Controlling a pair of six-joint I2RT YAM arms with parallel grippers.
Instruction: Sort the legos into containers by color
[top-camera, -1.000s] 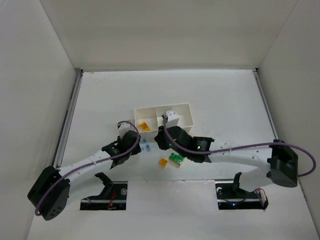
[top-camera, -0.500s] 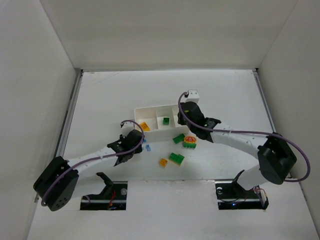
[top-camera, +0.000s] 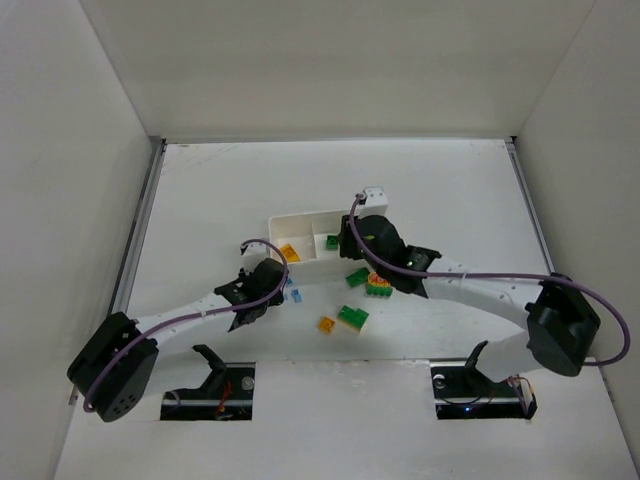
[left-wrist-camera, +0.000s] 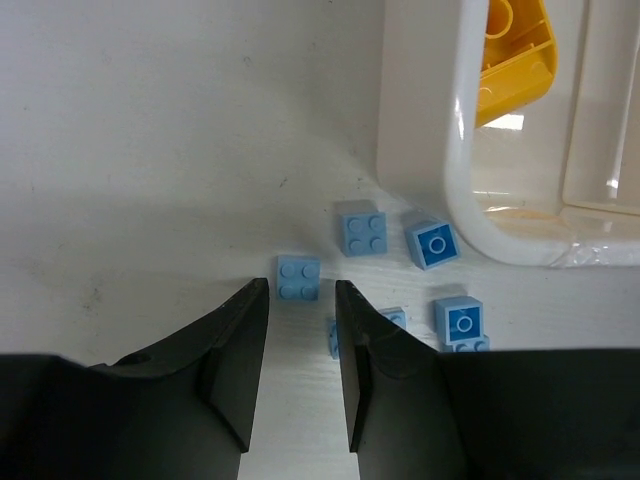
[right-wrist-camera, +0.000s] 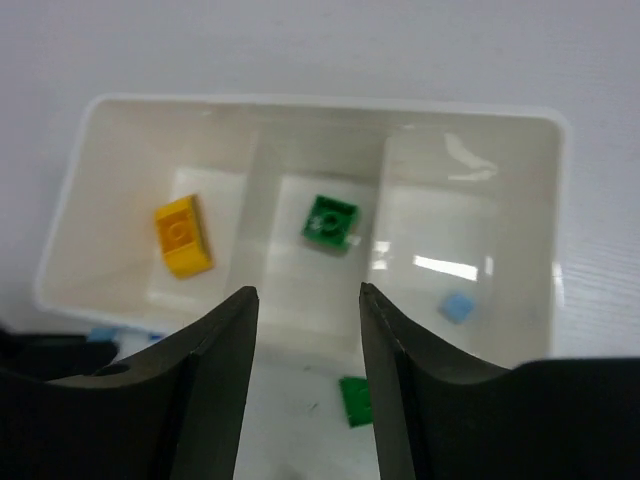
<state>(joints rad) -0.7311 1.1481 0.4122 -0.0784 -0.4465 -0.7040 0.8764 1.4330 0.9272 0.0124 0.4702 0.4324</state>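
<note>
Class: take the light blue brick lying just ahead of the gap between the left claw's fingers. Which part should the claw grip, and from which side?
Grip the light blue brick across its two flat side walls, coming down from above. It lies flat on the table, studs up, with bare table on either side. The open gap of the left claw lines up with it.
</note>
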